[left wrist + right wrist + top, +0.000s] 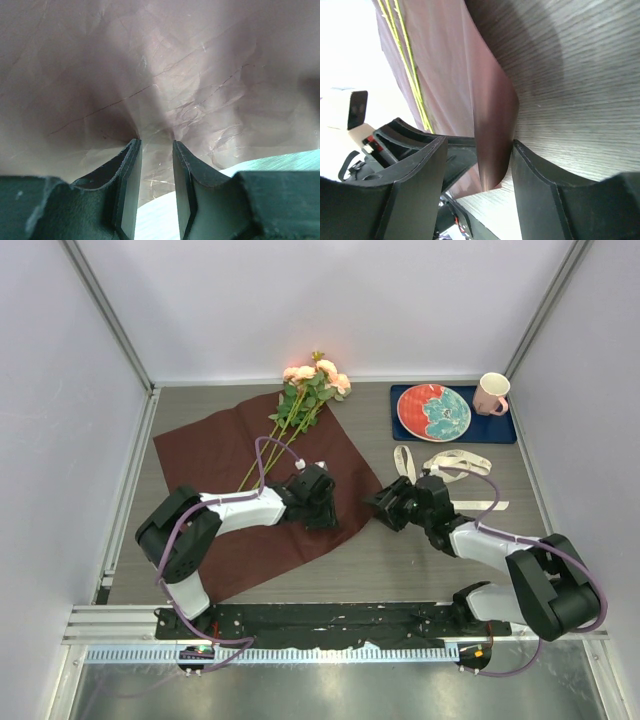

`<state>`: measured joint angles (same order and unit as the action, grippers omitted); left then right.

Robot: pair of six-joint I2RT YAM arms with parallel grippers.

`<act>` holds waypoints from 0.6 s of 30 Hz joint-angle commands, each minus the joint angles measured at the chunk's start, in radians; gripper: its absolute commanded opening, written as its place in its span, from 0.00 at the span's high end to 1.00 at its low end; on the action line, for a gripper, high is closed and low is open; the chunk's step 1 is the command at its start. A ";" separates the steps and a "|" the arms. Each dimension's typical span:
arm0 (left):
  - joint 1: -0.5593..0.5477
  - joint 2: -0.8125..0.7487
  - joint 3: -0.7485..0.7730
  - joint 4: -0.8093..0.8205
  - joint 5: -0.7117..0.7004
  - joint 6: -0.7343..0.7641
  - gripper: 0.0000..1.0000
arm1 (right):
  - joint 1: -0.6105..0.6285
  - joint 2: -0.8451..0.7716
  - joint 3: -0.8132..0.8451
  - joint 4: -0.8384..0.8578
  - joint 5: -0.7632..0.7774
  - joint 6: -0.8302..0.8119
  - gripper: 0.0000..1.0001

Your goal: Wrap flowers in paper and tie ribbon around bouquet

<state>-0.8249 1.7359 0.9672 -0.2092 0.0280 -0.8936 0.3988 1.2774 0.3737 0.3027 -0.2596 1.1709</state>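
The paper [215, 455] is a big, thin, dark red sheet lying askew on the left half of the tabletop [420, 560], matt and lightly creased. In the left wrist view it fills the frame as a crumpled, faintly glossy wall [165, 75], with fine wrinkles running toward the fingertips.

The flowers [312, 385] lie on the sheet's far corner. Their peach-pink heads and green leaves reach past the far edge, and the long thin stems [272, 448] slant back across the paper. The right wrist camera shows those stems as yellow-green lines [407, 55] on the paper.

The left gripper [322, 510] sits at the sheet's right edge. Its dark, flat-faced fingers [127, 180] stand only a narrow slit apart, and they hold nothing at the tips.

That edge stands up off the wood as a smooth curled flap [495, 130]. It rises between the blunt black fingers of the right gripper [479, 142], which are spread well apart; the flap is close to one finger, and the other is clear of it.

The ribbon [455, 462], a flat cream strip, lies in loose loops right of the sheet, beyond the right gripper. Behind it is a small dark blue mat [500, 428] carrying a round red-and-teal plate [405, 415] and a pink mug [490, 393]. The tabletop is grey-brown with straight wood grain.
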 commanded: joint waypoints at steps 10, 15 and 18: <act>-0.019 0.008 -0.045 -0.085 0.023 0.007 0.64 | 0.144 -0.053 -0.114 0.225 0.201 0.205 0.44; -0.017 0.005 -0.045 -0.082 0.023 0.008 0.64 | 0.167 -0.049 -0.090 0.201 0.236 0.168 0.46; -0.019 -0.002 -0.051 -0.084 0.020 0.008 0.64 | 0.135 -0.033 -0.067 0.153 0.256 0.098 0.48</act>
<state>-0.8268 1.7321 0.9619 -0.2054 0.0349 -0.8928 0.5587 1.2514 0.2607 0.4606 -0.0772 1.3331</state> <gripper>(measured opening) 0.357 0.533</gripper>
